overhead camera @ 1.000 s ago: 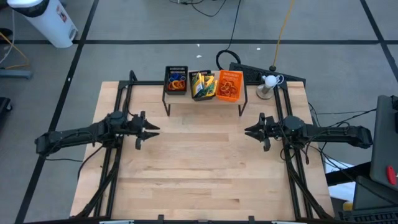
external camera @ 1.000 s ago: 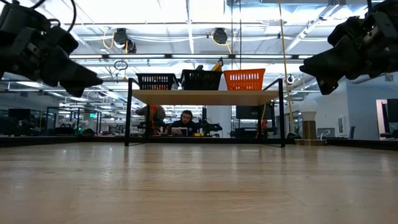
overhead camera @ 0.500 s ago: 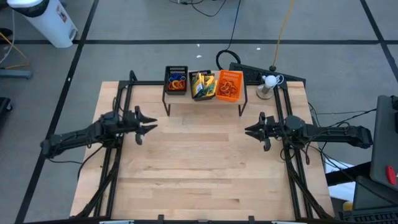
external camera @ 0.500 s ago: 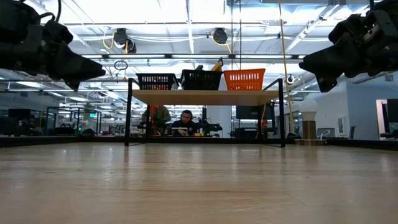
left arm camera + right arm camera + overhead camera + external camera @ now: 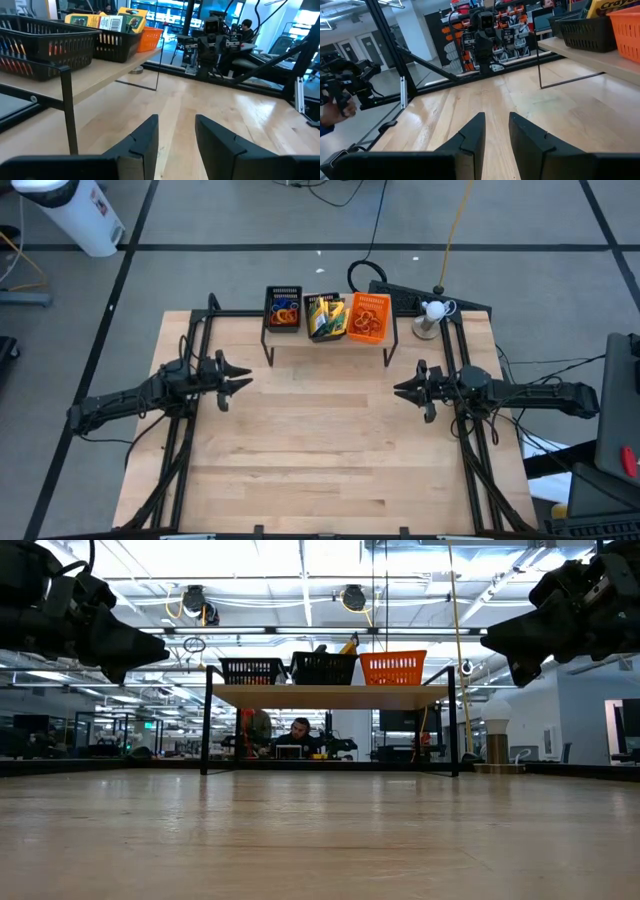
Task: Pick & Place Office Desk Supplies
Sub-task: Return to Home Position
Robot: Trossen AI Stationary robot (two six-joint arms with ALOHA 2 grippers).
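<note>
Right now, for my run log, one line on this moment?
left end effector: open, empty, raised | right end effector: mostly closed, empty, raised | left black tray, middle black tray, orange tray: on shelf

Wooden shelf [image 5: 330, 696], white ball [image 5: 433, 308], person behind [image 5: 298, 730]

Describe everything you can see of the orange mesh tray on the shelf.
The orange mesh tray is a small rectangular basket of what looks like orange plastic lattice with a solid rim. It stands upright and level at the right end of the light wooden shelf, last in a row of three. It sits close beside the black tray holding crayon boxes; whether the two trays touch is unclear. Inside lie looped orange items, too small to identify. Nothing grips it.
</note>
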